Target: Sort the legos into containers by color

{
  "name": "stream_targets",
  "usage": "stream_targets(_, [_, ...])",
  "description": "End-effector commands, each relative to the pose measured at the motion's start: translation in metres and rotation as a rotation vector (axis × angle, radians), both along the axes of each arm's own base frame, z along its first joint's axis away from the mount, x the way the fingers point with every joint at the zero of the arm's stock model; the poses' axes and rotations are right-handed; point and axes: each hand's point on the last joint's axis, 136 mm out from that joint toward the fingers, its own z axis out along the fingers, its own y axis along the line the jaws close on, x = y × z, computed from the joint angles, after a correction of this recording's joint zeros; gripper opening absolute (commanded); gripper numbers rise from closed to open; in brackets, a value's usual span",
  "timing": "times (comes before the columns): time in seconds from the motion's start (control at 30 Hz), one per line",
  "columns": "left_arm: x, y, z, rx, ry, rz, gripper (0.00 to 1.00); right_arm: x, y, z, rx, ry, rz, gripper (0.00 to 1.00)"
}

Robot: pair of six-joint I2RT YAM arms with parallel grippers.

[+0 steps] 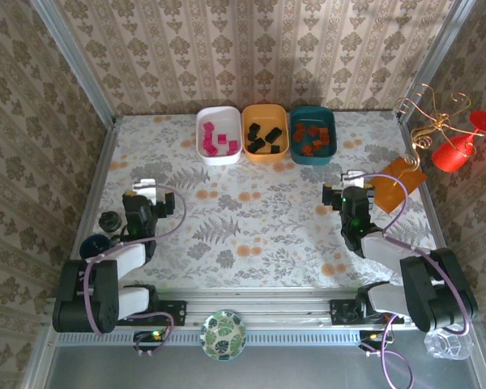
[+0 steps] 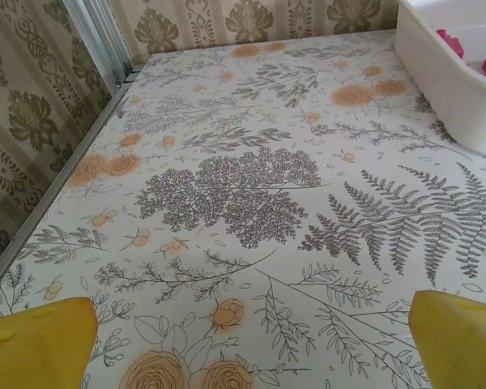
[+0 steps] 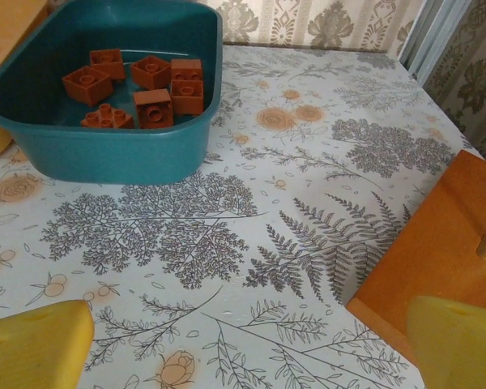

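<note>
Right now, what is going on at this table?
The sorting looks finished. The pink legos lie in the white tray, the black legos in the orange-yellow tray, the orange-brown legos in the teal tray. The left gripper and the right gripper are both open and hold nothing, well short of the trays.

Damask-papered walls (image 1: pixel 251 49) enclose a floral-clothed table (image 1: pixel 259 219), seemingly daylit.

Far edge of table (image 1: pixel 259 235): left tray (image 1: pixel 220 160), middle tray (image 1: pixel 266 159) and right tray (image 1: pixel 314 162) in a row, side by side. Legos (image 1: pixel 211 144) in each. Card (image 1: pixel 398 182) right, nearer than the right tray. Mug (image 1: pixel 93 245) near left. Bowl (image 1: pixel 223 334) at near edge, centre.
</note>
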Motion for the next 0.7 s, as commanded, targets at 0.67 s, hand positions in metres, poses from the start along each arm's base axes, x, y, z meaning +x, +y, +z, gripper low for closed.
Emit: stream_targets(0.67, [0.048,-0.004,-0.016,-0.024,-0.016,-0.088,1.0,0.036,-0.022,-0.017,0.088,-0.061,-0.003,1.0])
